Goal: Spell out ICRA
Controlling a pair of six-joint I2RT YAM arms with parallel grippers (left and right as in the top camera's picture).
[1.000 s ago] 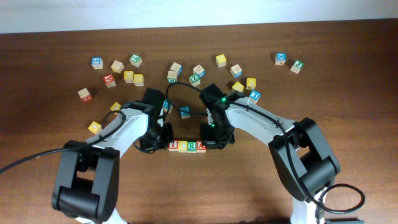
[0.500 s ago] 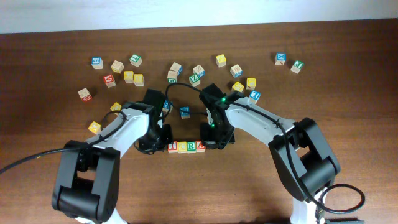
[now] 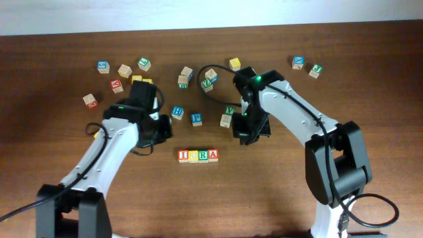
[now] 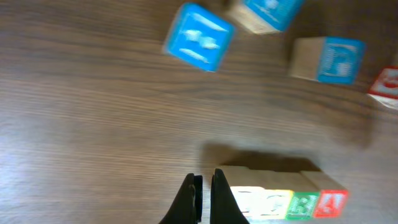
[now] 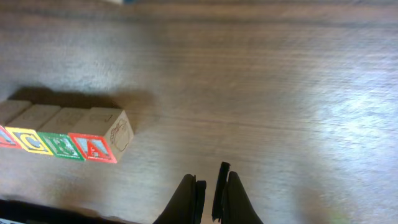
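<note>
Since the ICRA row (image 3: 198,156) is seen complete on the table (image 3: 264,198), left pincer (image 4: 203,182) and right pincer (image 5: 210,179) are held clenched, empty; only retreat is judged needed.

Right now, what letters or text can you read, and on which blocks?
"I": leftmost block of the row.
"C": second block.
"R": third block.
"A": rightmost block.
"P": blue block behind the row.
Other scattered blocks: mostly too small or blurred to read.
</note>
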